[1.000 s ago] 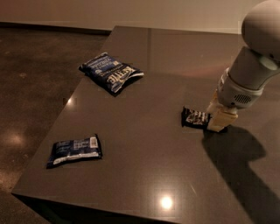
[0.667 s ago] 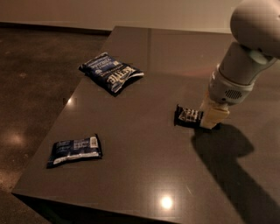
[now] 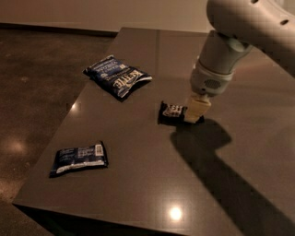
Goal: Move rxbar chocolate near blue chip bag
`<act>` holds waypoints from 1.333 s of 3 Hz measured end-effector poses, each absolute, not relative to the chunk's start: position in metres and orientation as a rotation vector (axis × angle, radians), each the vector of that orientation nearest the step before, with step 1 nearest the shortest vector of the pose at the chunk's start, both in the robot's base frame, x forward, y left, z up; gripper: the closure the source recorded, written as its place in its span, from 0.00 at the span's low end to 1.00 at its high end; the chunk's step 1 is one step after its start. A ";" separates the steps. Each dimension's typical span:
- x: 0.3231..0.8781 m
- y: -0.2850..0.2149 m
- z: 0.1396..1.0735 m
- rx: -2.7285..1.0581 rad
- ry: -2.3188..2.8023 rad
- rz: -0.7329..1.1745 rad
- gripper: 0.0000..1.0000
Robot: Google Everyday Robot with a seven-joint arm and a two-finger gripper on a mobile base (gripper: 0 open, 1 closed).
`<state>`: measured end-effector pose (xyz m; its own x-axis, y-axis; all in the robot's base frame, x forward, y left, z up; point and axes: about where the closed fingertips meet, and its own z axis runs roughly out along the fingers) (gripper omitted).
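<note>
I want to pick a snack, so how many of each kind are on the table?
Chip bags: 1, the blue chip bag.
Snack bars: 1, the rxbar chocolate, with the gripper down at its right end.
Other packets: 1, the flat dark-blue packet with a white strip.
Total: 3 snacks.

Gripper holds black rxbar chocolate level, apart from crinkled blue chip bag.

A dark, glossy worktop carries a bright light glint by its near edge. Polished brown floor lies left and a pale wall far behind. The hand, low over the right middle, throws a long shadow near-right.
</note>
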<state>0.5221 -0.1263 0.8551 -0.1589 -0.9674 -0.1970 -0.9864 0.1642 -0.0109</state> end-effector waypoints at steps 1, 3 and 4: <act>0.555 -0.091 0.848 -1.911 2.247 0.210 1.00; 0.579 -0.067 0.843 -1.894 2.229 0.230 0.86; 0.600 -0.047 0.848 -1.871 2.194 0.247 0.63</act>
<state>0.6004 -0.0473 0.8480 -0.1466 -0.9443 -0.2945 -0.9862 0.1626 -0.0306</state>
